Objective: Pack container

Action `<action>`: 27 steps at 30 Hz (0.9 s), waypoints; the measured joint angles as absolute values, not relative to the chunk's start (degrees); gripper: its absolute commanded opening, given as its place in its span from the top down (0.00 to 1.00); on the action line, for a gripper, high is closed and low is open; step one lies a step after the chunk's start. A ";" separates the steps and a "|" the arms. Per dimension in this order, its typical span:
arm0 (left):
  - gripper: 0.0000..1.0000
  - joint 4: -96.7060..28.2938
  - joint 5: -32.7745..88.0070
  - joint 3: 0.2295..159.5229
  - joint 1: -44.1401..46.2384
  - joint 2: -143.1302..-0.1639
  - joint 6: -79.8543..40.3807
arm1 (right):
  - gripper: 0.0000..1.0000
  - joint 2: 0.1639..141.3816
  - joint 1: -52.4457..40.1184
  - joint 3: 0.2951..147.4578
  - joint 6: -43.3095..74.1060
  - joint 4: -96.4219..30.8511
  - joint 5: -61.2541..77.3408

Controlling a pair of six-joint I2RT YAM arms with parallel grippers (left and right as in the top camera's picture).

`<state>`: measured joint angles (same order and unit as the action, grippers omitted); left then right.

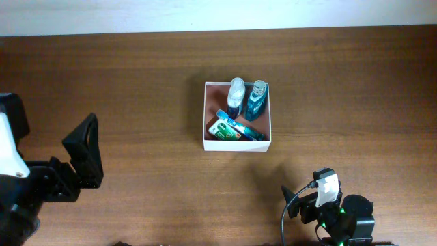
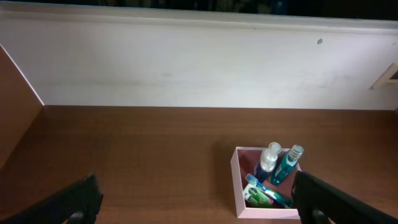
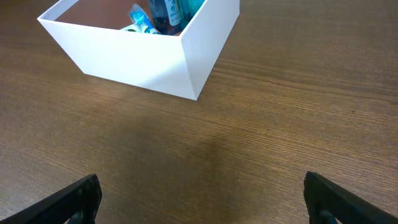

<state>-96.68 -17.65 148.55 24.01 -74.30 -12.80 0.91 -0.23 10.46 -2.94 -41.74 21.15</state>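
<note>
Two grippers show, and neither holds anything. The left gripper (image 2: 196,186) has its jaws spread wide, one dark finger (image 2: 74,202) in each lower corner of its wrist view, with bare wood and the container showing between them. The right gripper (image 3: 200,186) is spread just as wide, its fingers (image 3: 348,199) also at the lower corners of its own view, over bare wood.

The left gripper hangs well apart from the container (image 1: 235,145), off its left side and nearer the robot than its near wall. The right gripper is apart from the container too, nearer the robot than its near right corner.

The container sits upright and open-topped on the table (image 1: 123,75), with white walls and a reddish-brown floor. Against the container's far wall, toward its right side, a clear bottle (image 1: 236,92) with a white cap and a teal bottle (image 1: 256,101) are side by side. By the container's near wall lies a green carton (image 1: 224,130), with a long blue item (image 1: 240,124) slanting across just beside it. Whether the two touch cannot be told.

Beyond the container's far side, the table ends at a pale wall (image 2: 186,68).
</note>
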 measured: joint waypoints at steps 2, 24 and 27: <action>0.00 -96.68 -17.65 148.55 24.01 -74.30 -12.80 | 0.01 0.91 -0.23 10.46 -2.98 -41.76 21.15; 0.01 -93.21 -18.11 135.33 13.13 -67.26 -9.39 | 0.01 0.89 -0.23 10.41 -2.98 -41.74 21.17; 0.01 -82.04 -14.74 120.57 6.96 -59.96 -9.13 | 0.01 0.89 -0.23 10.35 -2.96 -41.80 21.15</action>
<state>-82.04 -14.74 120.57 6.96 -59.96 -9.13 0.89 -0.23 10.35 -2.96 -41.80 21.15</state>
